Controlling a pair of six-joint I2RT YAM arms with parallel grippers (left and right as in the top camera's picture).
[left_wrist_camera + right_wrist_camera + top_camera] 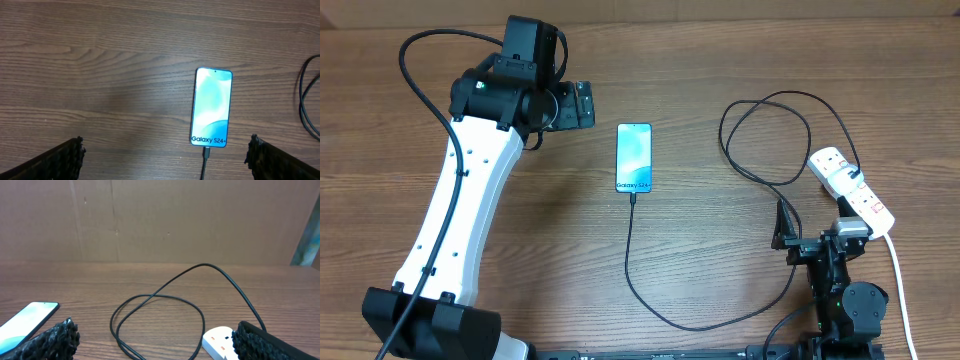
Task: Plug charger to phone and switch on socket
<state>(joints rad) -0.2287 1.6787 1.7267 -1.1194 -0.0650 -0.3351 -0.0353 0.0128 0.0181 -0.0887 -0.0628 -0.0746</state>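
phone [633, 157] at centre, charger [628, 240] from its near end rightward to the socket [848, 183], far right

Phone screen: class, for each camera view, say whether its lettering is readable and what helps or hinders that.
Left wrist view: the phone is sharp and evenly lit, no glare, lettering readable. Overhead view: lettering tiny, barely legible, light soft. Right wrist view: seen at a grazing angle, cropped at the lower left corner, lettering not visible.
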